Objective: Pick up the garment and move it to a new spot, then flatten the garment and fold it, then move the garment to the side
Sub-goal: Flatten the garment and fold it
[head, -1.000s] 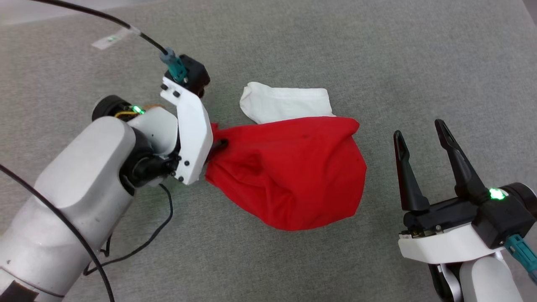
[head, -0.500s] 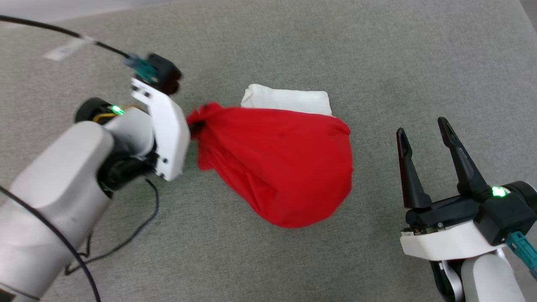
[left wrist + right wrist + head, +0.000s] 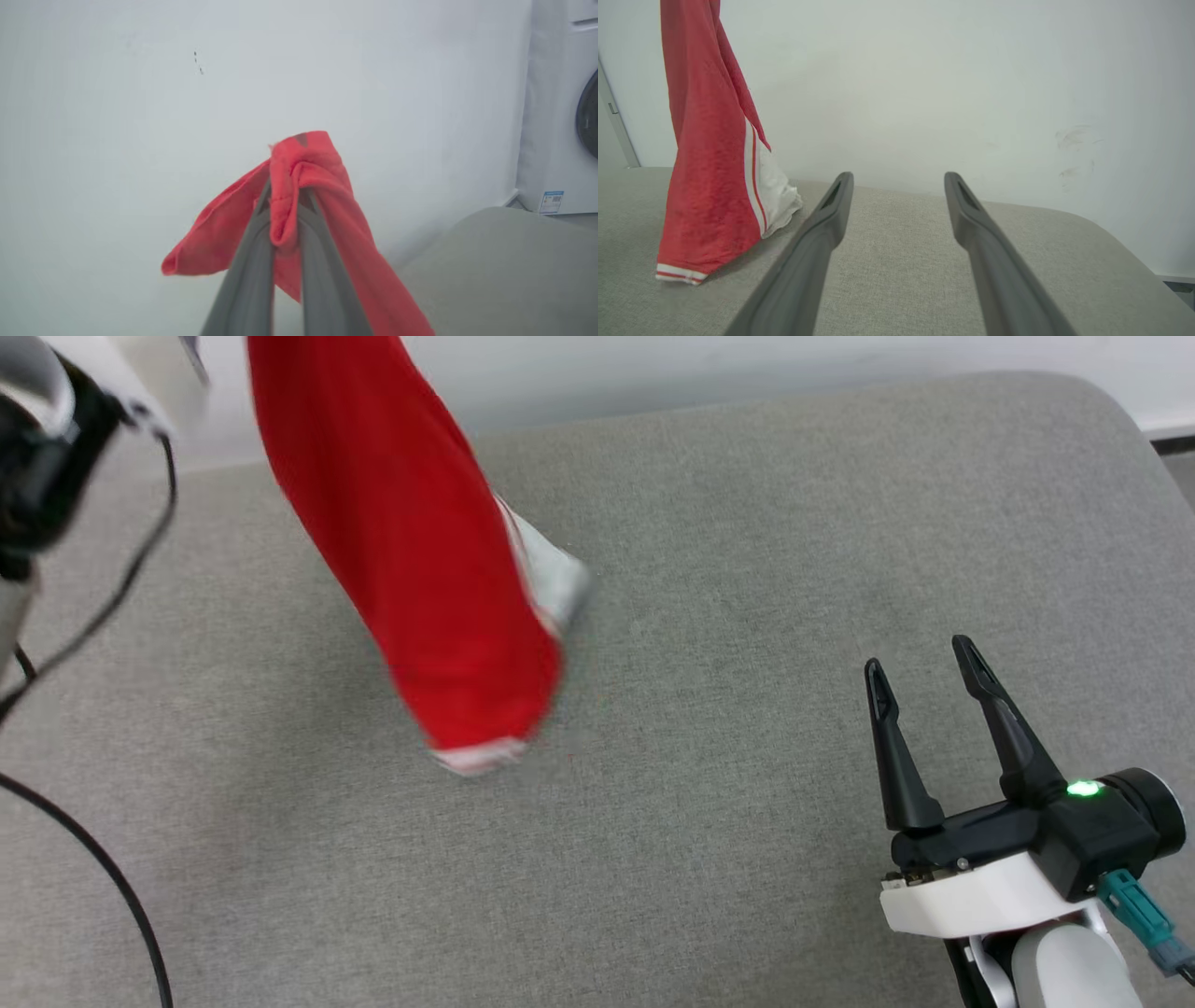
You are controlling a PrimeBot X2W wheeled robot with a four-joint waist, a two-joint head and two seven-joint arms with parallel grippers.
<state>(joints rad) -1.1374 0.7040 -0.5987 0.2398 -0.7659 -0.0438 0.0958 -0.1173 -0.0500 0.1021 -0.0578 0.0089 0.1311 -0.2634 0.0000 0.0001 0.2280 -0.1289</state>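
Garment point(image 3: 299, 172), red jersey shirt. Held: one bunched fold is pinched in the left gripper point(image 3: 286, 205), whose jaws are closed tight on the cloth, raised in front of the pale wall point(image 3: 140, 93).

Hang: from that pinch the body drops in a long narrow drape. A white sleeve point(image 3: 777, 196) shows at its side, and the striped hem seems to brush the grey cushion point(image 3: 747, 569), or hangs just clear of it.

Right gripper point(image 3: 920, 658): jaws wide apart and empty, raised above the cushion, well apart from the cloth.

Change: a second ago the shirt lay as a rounded heap on the cushion, with the left gripper at its edge. Now it is hoisted and nearly all airborne. The head camera has also tilted up, bringing the cushion's far edge into view.

Status, as judged: pick-up done; carrying to a new spot in hand; flattening and folding not yet begun.
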